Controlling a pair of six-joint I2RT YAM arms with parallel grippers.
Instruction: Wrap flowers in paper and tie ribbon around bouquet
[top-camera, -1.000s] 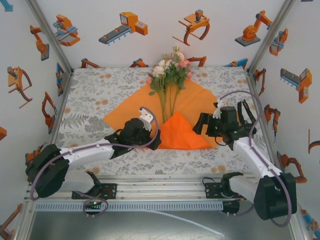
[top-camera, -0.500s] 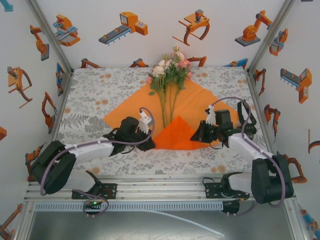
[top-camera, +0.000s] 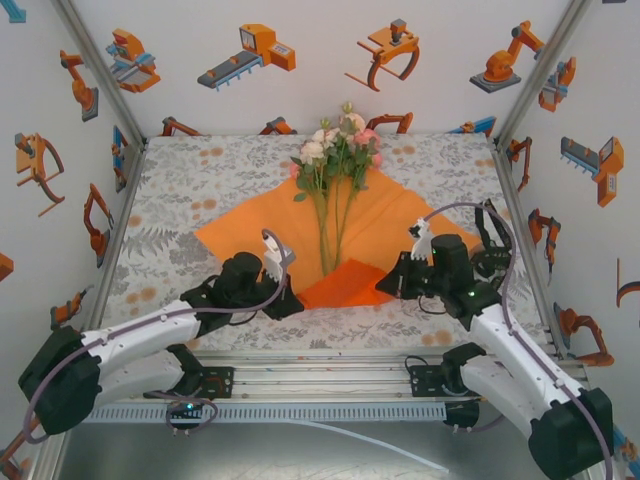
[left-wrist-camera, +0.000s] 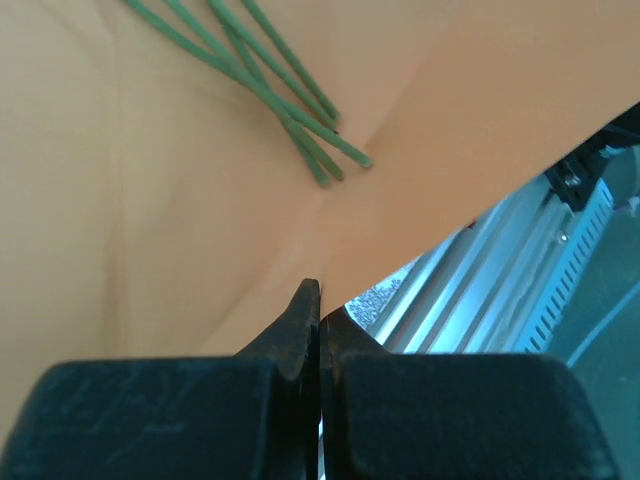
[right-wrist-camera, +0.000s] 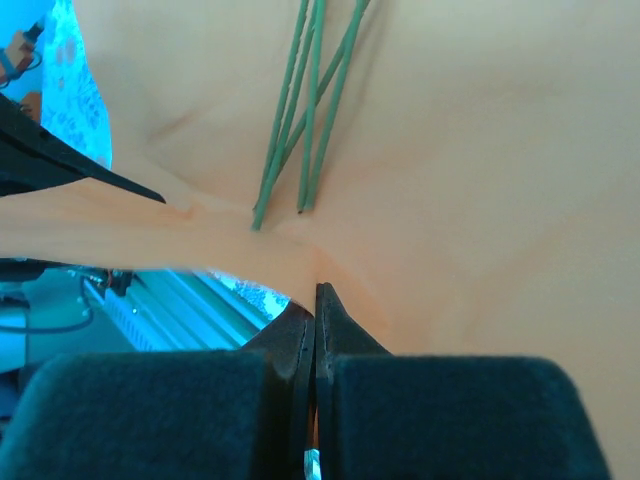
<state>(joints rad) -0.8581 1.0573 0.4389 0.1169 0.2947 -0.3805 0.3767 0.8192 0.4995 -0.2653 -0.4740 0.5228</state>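
Observation:
The flowers (top-camera: 337, 143) lie on the orange paper (top-camera: 255, 228), blossoms toward the back wall and stems (top-camera: 328, 225) pointing at me. The paper's near corner is folded up into a low flap (top-camera: 345, 285). My left gripper (top-camera: 288, 300) is shut on the flap's left edge, my right gripper (top-camera: 392, 285) on its right edge. In the left wrist view the closed gripper (left-wrist-camera: 320, 300) pinches the paper (left-wrist-camera: 150, 200) just below the stem ends (left-wrist-camera: 320, 150). The right wrist view shows its closed gripper (right-wrist-camera: 315, 300) pinching the paper (right-wrist-camera: 480, 200) below the stems (right-wrist-camera: 300, 120). The ribbon lies at the table's right edge.
A floral-print tablecloth (top-camera: 180, 180) covers the table inside printed white walls. The aluminium rail (top-camera: 320, 365) with the arm bases runs along the near edge, just behind both grippers.
Both grippers have drawn back toward the near edge and closed on the paper. The raised flap has dropped lower and flatter, and paper and flowers have slid slightly left and nearer.

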